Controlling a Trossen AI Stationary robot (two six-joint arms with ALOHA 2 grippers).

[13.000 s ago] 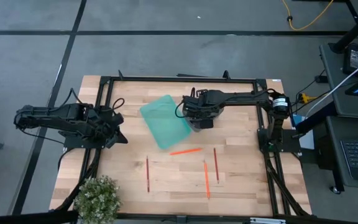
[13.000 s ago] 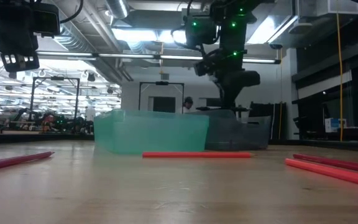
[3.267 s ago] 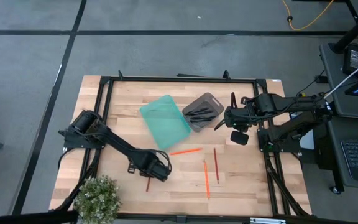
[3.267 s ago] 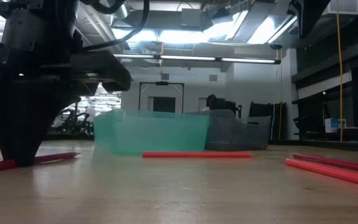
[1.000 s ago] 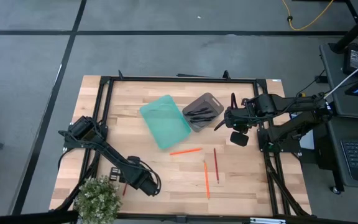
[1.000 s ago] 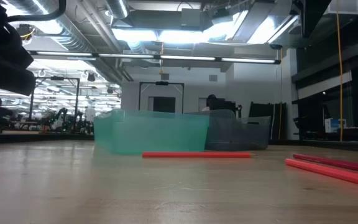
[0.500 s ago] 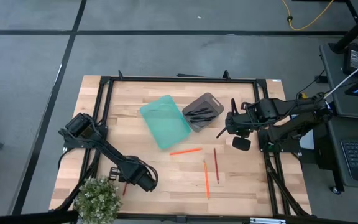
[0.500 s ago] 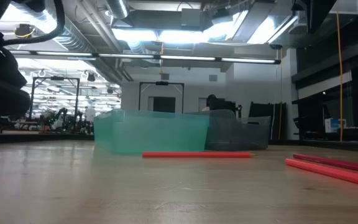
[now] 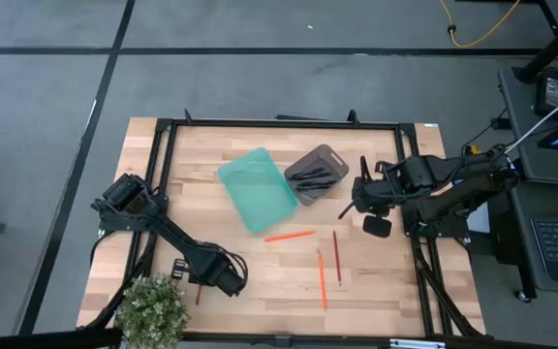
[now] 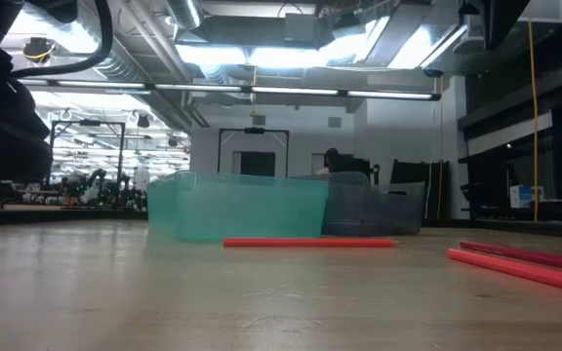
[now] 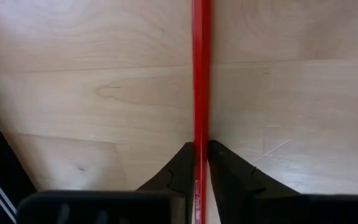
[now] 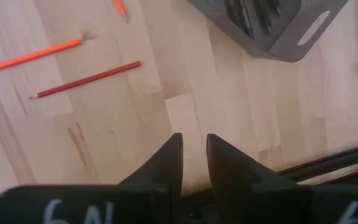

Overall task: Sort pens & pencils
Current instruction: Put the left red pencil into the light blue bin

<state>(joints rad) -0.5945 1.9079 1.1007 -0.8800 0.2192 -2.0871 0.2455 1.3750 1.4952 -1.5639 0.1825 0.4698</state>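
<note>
A red pencil [image 11: 201, 74] lies on the wood near the table's near-left corner, and my left gripper [image 11: 201, 149] is shut on it; from above only its near end [image 9: 198, 294] shows past the gripper [image 9: 204, 279]. Three more pencils lie mid-table: orange [image 9: 290, 236], red [image 9: 336, 257], orange [image 9: 322, 279]. The black pens [image 9: 310, 175] lie in a dark grey bin [image 9: 329, 160]. My right gripper [image 12: 193, 146] hangs high over the table's right side, slightly open, with nothing between its fingers. My left gripper pinches the red pencil's shaft [image 11: 201, 134] between its two fingertips [image 11: 219, 155], one on each long side. The fingers come from above, pointing down, and lie across the pencil. The pencil lies flat on the table, running on past the fingertips.
An empty teal bin [image 9: 258, 189] stands beside the grey bin at the table's far middle. A potted plant [image 9: 151, 310] sits at the near-left corner, close to my left arm. A black frame [image 9: 163, 194] runs round the table. Bare wood lies between the bins and the pencils.
My left gripper has sunk to the red pencil near the plant. The pencil has moved left, toward the plant.
</note>
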